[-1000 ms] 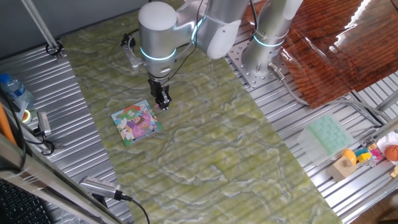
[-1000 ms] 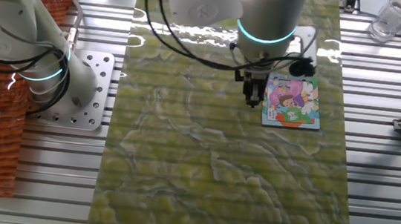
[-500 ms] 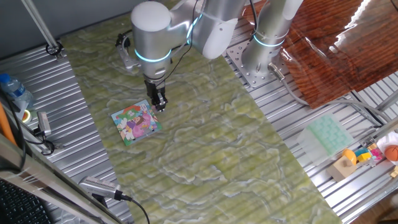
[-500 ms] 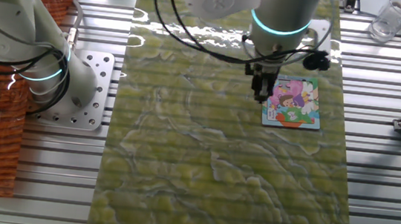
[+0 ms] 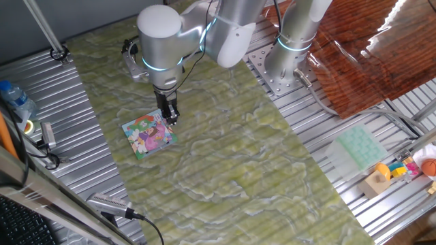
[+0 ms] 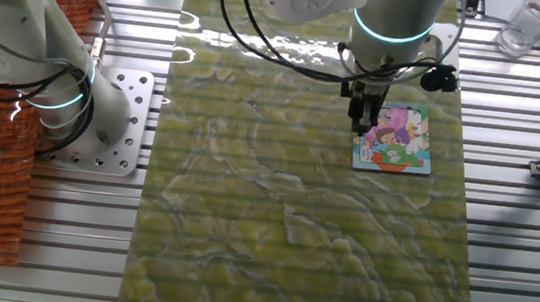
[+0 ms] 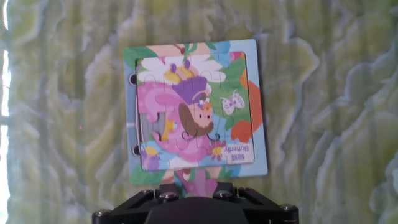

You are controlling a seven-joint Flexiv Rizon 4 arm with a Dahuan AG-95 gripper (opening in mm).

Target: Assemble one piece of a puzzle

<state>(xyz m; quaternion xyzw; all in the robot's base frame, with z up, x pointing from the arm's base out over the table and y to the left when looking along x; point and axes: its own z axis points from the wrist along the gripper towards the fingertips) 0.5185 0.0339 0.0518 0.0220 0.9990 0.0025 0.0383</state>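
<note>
The puzzle [image 5: 148, 134] lies flat on the green mat, a small square cartoon picture with a blue edge; it also shows in the other fixed view [image 6: 397, 136] and in the hand view [image 7: 194, 112]. A grey gap shows in its left side in the hand view. My gripper [image 5: 170, 118] hangs over the puzzle's edge, also seen in the other fixed view [image 6: 364, 127]. In the hand view my gripper [image 7: 196, 188] is shut on the piece [image 7: 199, 178], a tiny pink bit at the bottom, just over the puzzle's near edge.
A second arm's base [image 5: 293, 41] stands at the mat's far side. A pale green moulded tray [image 5: 361, 148] and small toys [image 5: 381, 178] lie at the right. A bottle [image 5: 17, 101] and cabled tools [image 5: 112, 204] lie at the left.
My gripper has moved slightly sideways with the piece, from beside the puzzle to over the puzzle's edge. The puzzle has not moved.
</note>
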